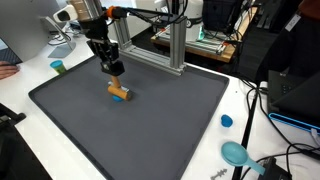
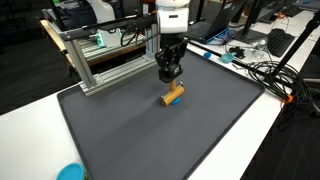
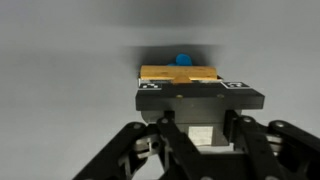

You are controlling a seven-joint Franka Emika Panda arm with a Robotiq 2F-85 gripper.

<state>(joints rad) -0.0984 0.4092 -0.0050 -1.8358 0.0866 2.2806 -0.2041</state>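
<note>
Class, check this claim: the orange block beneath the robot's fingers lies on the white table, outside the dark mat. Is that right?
Not quite. The orange block is held between the fingers, above the dark mat, not on the white table; both exterior views show it.
</note>
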